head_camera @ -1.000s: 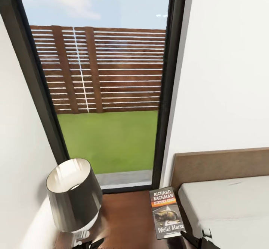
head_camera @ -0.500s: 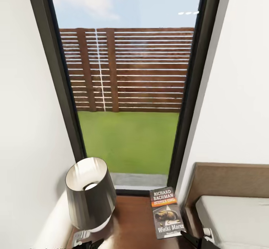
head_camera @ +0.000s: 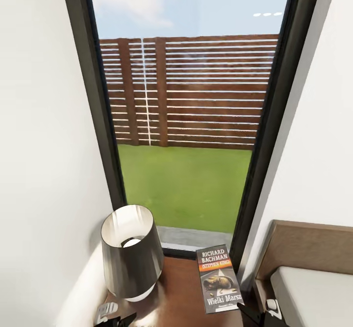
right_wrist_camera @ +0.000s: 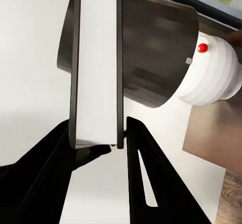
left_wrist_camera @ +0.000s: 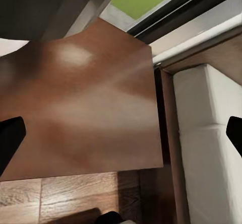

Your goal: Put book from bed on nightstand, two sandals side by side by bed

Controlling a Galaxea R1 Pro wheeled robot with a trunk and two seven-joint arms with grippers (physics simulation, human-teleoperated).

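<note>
- Right gripper is clamped on the small thin dark paperback book with white "RICHARD BACHMAN" lettering and an orange band. In the right wrist view the book shows edge-on, pinched between both fingers.
- Left gripper has its fingers spread wide with nothing between them.
- Small dark reddish-brown glossy wooden nightstand lies under the right gripper's book. The left gripper looks down on the nightstand top.
- Dark grey cone-shade lamp on a white base stands on the nightstand, just beyond the held book and on the left-gripper side of it.
- Large bed with pale grey-white mattress and brown headboard is beside the right gripper, on the side away from the lamp.
- Change: the whole head view has swung over the last second. The tall dark-framed window and lamp sit further across, less bed shows, and the book keeps its spot in frame. That is camera motion; the book rides with the gripper.
- Judgement: the robot is squaring up to the nightstand. The book is off the bed but not yet set down, so lowering and releasing come next, clear of the lamp. The sandals part is still to do.
</note>
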